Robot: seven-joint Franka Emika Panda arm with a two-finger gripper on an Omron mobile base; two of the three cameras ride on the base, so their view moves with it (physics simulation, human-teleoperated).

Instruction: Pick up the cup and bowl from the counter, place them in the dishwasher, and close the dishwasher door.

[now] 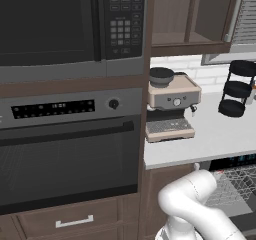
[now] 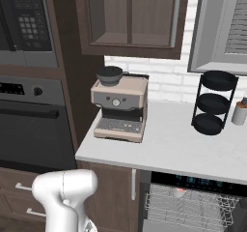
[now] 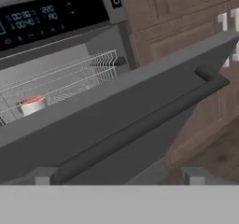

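My gripper [image 3: 119, 176] is open, its two fingertips [image 3: 44, 174] spread wide just below the dishwasher door [image 3: 140, 101]. The door is a grey panel with a dark bar handle [image 3: 154, 115] along its edge, standing partly open and slanting across the hand view. Behind it are the grey wire rack [image 3: 70, 76] and the black control strip with teal lights [image 3: 46, 15]. A small whitish cup [image 3: 32, 104] with a reddish inside rests in the rack [image 2: 193, 207], and the cup [image 2: 179, 192] shows there too. The bowl is out of view. The counter [image 2: 164, 149] lies above the dishwasher [image 1: 235, 181].
On the counter stand a beige coffee machine [image 2: 119, 108], a black three-tier stand [image 2: 213, 103] and a small pale container with a dark top [image 2: 239, 112]. A black oven [image 1: 67, 154] and microwave [image 1: 70, 24] fill the wall to the left. Brown cabinet fronts [image 3: 186, 27] flank the dishwasher.
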